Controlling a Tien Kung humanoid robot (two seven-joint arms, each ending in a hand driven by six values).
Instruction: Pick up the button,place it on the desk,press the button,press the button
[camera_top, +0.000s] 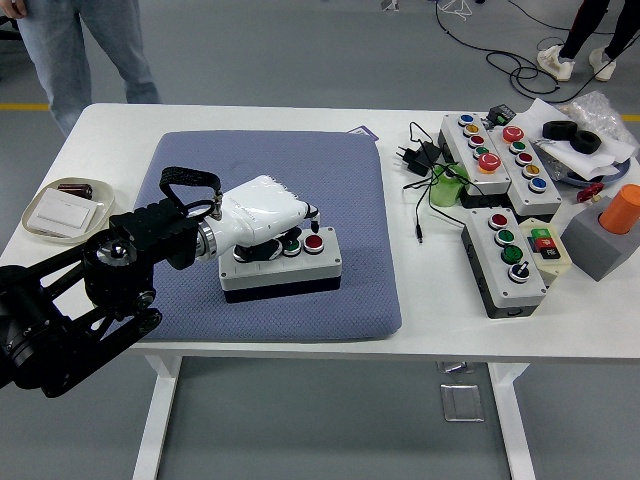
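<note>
One hand over the four-button box

One white robot hand, the left hand (268, 218), reaches in from the lower left of the frame on a black arm (90, 290) and lies over the left part of the grey-and-black four-button control box (281, 268). Its fingers (309, 215) are curled downward over the box top and grasp nothing; one dark fingertip sits at or just above the red round button (313, 242), and contact cannot be judged. Just left of the red one, a green button (292, 243) shows partly under the hand. The box lies flat on the blue-grey fabric pad (300, 170), near the pad's lower middle, and the pad lies on the white bench (430, 310). At the left edge of the frame a beige shallow tray (40, 228) holds a white square plate. On the right side of the bench lie several more grey button boxes (505, 262), black cables, and an orange cylinder on a grey block (606, 240). A person's legs in jeans (85, 40) stand at the upper left
</note>
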